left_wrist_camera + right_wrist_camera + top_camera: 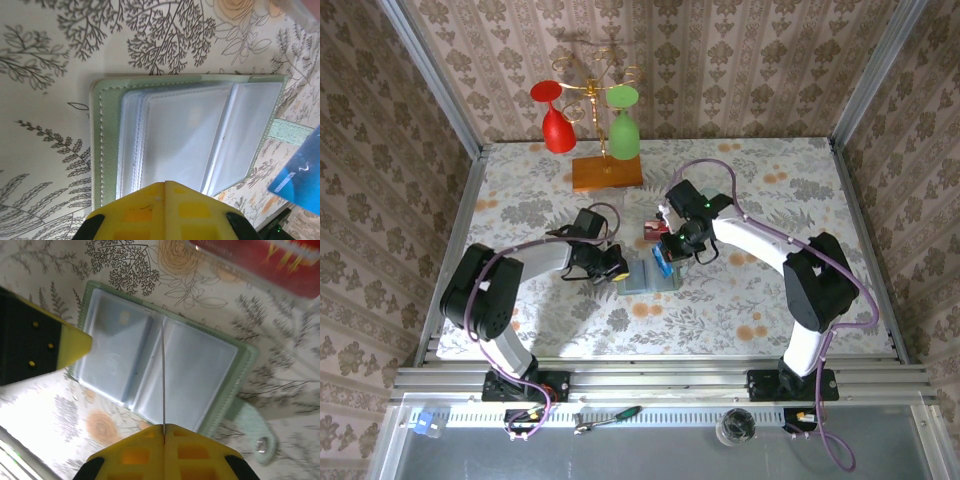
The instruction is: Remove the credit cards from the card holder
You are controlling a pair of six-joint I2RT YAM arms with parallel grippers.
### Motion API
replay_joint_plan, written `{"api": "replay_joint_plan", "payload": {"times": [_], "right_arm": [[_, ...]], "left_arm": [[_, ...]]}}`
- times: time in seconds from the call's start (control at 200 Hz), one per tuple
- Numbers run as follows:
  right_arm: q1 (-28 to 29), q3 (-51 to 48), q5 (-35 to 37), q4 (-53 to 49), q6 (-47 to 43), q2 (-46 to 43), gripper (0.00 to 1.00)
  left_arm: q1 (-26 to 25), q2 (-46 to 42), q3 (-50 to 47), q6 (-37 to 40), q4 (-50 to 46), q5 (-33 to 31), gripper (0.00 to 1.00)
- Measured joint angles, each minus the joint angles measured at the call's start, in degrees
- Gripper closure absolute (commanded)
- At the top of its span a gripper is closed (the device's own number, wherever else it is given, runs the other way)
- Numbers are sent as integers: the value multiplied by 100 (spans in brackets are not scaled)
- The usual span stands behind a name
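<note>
Two tools, both closed. Left tool has its fingers together with nothing between them. The tips sit over one edge of the card holder, but I can't confirm contact. Right tool is clamped on the blue card. From the right wrist that card is edge-on, a thin line over the holder's centre fold, and I can't tell whether its far edge touches the sleeves.

Holder lies open and flat on the floral counter, between the two tools near mid-counter. Its pale inside faces up with the clear sleeves exposed. The green strap tab with its snap sticks out from one side.

Sleeved card, with a chip mark, shows through the sleeve on the panel nearest the left tool. The colour is washed out by the plastic.

Red card is off the holder, just beyond it on the counter, in what looks like a clear plastic box. From the top camera it sits just behind the right tool.

Wooden slab stands at the back of the counter, well apart, carrying a rack with a red glass and a green glass hung upside down.
</note>
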Motion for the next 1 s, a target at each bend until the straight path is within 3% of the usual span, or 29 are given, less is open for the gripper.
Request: {"api": "replay_joint_plan", "payload": {"times": [0.54,1.0], "right_arm": [[-57,1488,1113,-1537,-4607,787,100],[-468,3904,1067,-2494,-5810,2015,100]], "left_arm": [[160,-304,-118,-2,68,-79,97],[262,-337,-229,-2,68,-175,97]]}}
